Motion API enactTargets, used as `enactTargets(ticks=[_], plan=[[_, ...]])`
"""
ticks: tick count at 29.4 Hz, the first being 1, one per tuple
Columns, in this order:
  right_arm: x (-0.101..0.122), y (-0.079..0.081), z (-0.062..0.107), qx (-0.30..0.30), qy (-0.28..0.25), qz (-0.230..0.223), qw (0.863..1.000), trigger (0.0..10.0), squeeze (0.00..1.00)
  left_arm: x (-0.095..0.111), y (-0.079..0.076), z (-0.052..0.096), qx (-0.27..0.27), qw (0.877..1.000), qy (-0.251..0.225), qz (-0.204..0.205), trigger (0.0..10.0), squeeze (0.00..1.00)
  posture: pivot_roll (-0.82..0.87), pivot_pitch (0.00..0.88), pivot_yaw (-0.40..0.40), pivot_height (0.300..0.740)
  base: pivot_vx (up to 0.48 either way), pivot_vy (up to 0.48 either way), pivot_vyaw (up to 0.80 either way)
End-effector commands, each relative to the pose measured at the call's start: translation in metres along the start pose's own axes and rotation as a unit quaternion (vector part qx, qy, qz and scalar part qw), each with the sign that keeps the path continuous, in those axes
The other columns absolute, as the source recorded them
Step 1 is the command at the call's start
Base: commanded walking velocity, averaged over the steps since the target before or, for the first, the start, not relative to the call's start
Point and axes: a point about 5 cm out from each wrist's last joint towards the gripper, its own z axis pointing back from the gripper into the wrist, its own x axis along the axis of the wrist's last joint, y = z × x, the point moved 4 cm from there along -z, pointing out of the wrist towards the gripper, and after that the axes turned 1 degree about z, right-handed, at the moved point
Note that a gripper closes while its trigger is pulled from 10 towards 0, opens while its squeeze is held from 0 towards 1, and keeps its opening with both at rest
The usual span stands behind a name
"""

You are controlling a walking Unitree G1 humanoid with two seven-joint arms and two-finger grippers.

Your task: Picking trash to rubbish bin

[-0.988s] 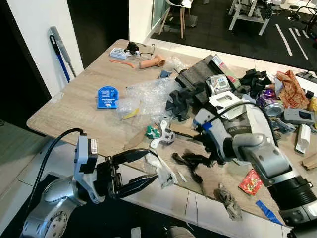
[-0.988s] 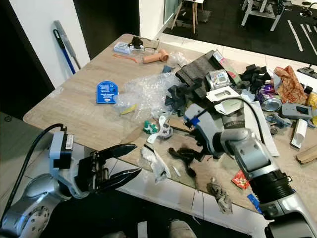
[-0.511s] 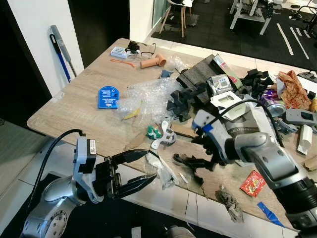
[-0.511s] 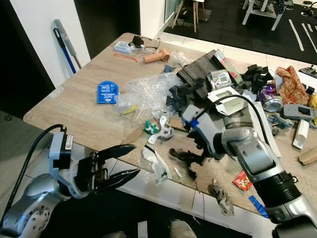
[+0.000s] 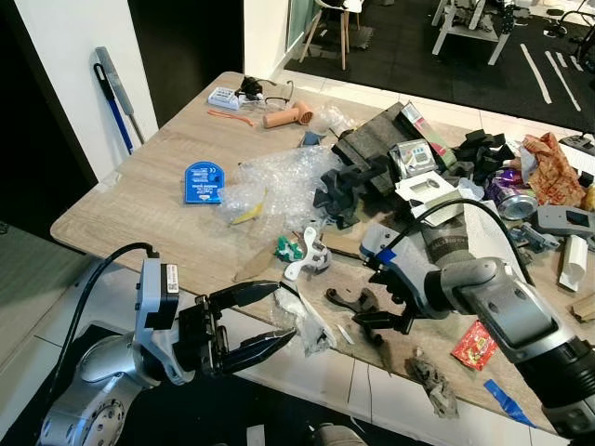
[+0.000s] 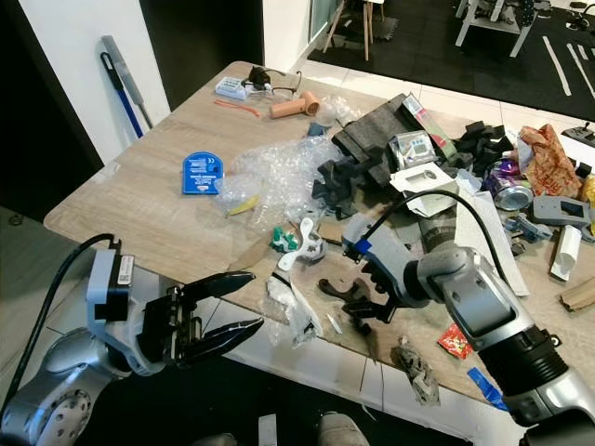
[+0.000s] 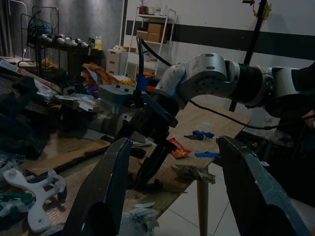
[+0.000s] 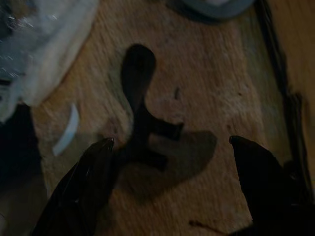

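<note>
Down at the near edge of the cluttered wooden table [image 5: 149,200], the right gripper [image 5: 383,314] hovers just above a flat black Y-shaped plastic piece [image 8: 142,118], its fingers [image 8: 86,191] spread apart with the piece lying on the wood between and ahead of the tips. Beside that piece, toward the robot's left, lie a crumpled clear plastic wrapper [image 5: 302,316] and a white forked plastic part [image 5: 307,260]. The left gripper [image 5: 274,316] hangs off the table's front edge, jaws apart, its tips just short of the wrapper. Beyond the right gripper sit crumpled bubble wrap [image 5: 279,177] and black foam blocks [image 5: 349,186]
</note>
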Motion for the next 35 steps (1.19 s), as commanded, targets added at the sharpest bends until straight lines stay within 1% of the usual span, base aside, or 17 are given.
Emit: enactTargets(ticks=[1, 9, 11, 12, 14, 15, 16, 17, 19, 21, 24, 28, 32, 35], plan=[[-0.004, 0.004, -0.001, 0.006, 0.012, 0.004, 1.000, 10.0, 0.00, -0.001, 0.000, 0.002, -0.001, 1.000, 0.002, 0.003, 10.0, 0.00, -0.12, 0.000, -0.045, 0.740, 0.000, 0.000, 0.00], [-0.004, 0.001, -0.004, -0.002, 0.009, -0.006, 1.000, 10.0, 0.00, -0.003, 0.000, 0.003, 0.001, 1.000, 0.003, 0.003, 10.0, 0.00, -0.12, 0.000, -0.046, 0.740, 0.000, 0.000, 0.00], [0.003, 0.001, -0.003, -0.002, -0.009, -0.011, 1.000, 10.0, 0.00, -0.003, 0.000, 0.004, 0.001, 1.000, 0.003, 0.004, 10.0, 0.00, -0.12, 0.000, -0.046, 0.740, 0.000, 0.000, 0.00], [0.003, 0.001, -0.003, -0.002, -0.009, -0.011, 1.000, 10.0, 0.00, -0.003, 0.000, 0.004, 0.001, 1.000, 0.003, 0.004, 10.0, 0.00, -0.12, 0.000, -0.046, 0.740, 0.000, 0.000, 0.00], [0.018, 0.001, 0.000, 0.005, -0.049, -0.015, 0.999, 10.0, 0.00, -0.004, 0.000, 0.005, 0.001, 1.000, 0.003, 0.004, 10.0, 0.00, -0.12, 0.000, -0.046, 0.740, 0.000, 0.000, 0.00], [0.018, 0.001, 0.000, 0.005, -0.049, -0.015, 0.999, 10.0, 0.00, -0.004, 0.000, 0.005, 0.001, 1.000, 0.003, 0.004, 10.0, 0.00, -0.12, 0.000, -0.046, 0.740, 0.000, 0.000, 0.00], [0.025, 0.002, 0.002, 0.010, -0.064, -0.014, 0.998, 10.0, 0.00, -0.004, 0.001, 0.005, 0.001, 1.000, 0.004, 0.004, 10.0, 0.00, -0.12, 0.000, -0.044, 0.740, 0.000, 0.000, 0.00], [0.025, 0.002, 0.002, 0.010, -0.064, -0.014, 0.998, 10.0, 0.00, -0.004, 0.001, 0.005, 0.001, 1.000, 0.004, 0.004, 10.0, 0.00, -0.12, 0.000, -0.044, 0.740, 0.000, 0.000, 0.00], [0.035, 0.004, 0.004, 0.019, -0.080, -0.008, 0.997, 10.0, 0.00, -0.005, 0.001, 0.006, 0.001, 1.000, 0.004, 0.004, 10.0, 0.00, -0.12, 0.000, -0.042, 0.740, 0.000, 0.000, 0.00], [0.038, 0.006, 0.001, 0.028, -0.070, 0.004, 0.997, 10.0, 0.00, -0.006, 0.002, 0.006, 0.002, 1.000, 0.003, 0.004, 10.0, 0.00, -0.12, 0.000, -0.047, 0.740, 0.000, 0.000, 0.00], [0.032, 0.008, -0.005, 0.035, -0.039, 0.018, 0.998, 10.0, 0.00, -0.006, 0.000, 0.006, 0.003, 1.000, 0.002, 0.003, 10.0, 0.00, -0.12, 0.000, -0.053, 0.740, 0.000, 0.000, 0.00], [0.031, 0.008, -0.007, 0.034, -0.034, 0.018, 0.999, 10.0, 0.00, -0.005, -0.002, 0.004, 0.003, 1.000, 0.000, 0.002, 10.0, 0.00, -0.12, 0.000, -0.057, 0.740, 0.000, 0.000, 0.00], [0.025, 0.012, -0.012, 0.050, -0.019, 0.006, 0.999, 10.0, 0.00, 0.003, -0.009, -0.013, 0.001, 1.000, -0.011, -0.004, 10.0, 0.00, -0.11, 0.000, -0.076, 0.740, 0.000, 0.000, 0.00], [0.022, 0.013, -0.012, 0.056, -0.015, 0.004, 0.998, 10.0, 0.00, 0.006, -0.009, -0.018, 0.001, 1.000, -0.013, -0.007, 10.0, 0.00, -0.11, 0.000, -0.081, 0.740, 0.000, 0.000, 0.00]])
